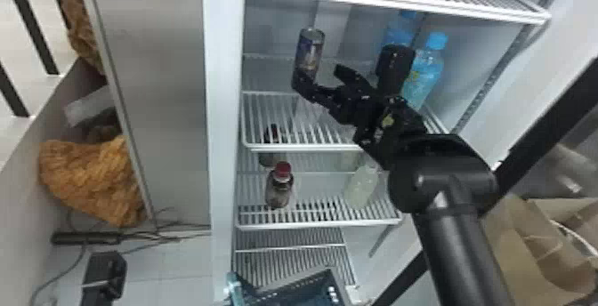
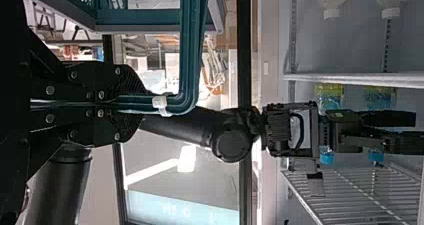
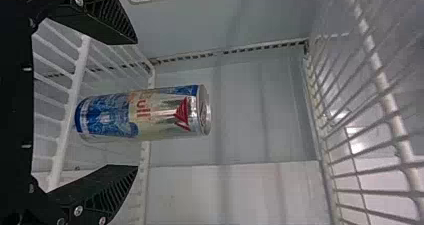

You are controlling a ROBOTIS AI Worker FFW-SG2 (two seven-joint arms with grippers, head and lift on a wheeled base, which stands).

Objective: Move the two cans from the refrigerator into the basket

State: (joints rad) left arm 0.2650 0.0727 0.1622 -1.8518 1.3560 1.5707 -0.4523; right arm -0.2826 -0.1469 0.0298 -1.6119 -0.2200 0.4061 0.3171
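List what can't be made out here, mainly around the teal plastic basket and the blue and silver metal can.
- Most of the teal plastic basket's inside: cut off by the head view's bottom edge and the left wrist view's top edge.
- Foot of the blue and silver metal can: behind the right gripper, head view.
- Lower part of the rear clear blue-capped bottle: behind that gripper, head view.

The left hand (image 2: 132, 102) grips the basket (image 2: 142, 28) — by its handle (image 2: 189, 45) (teal).
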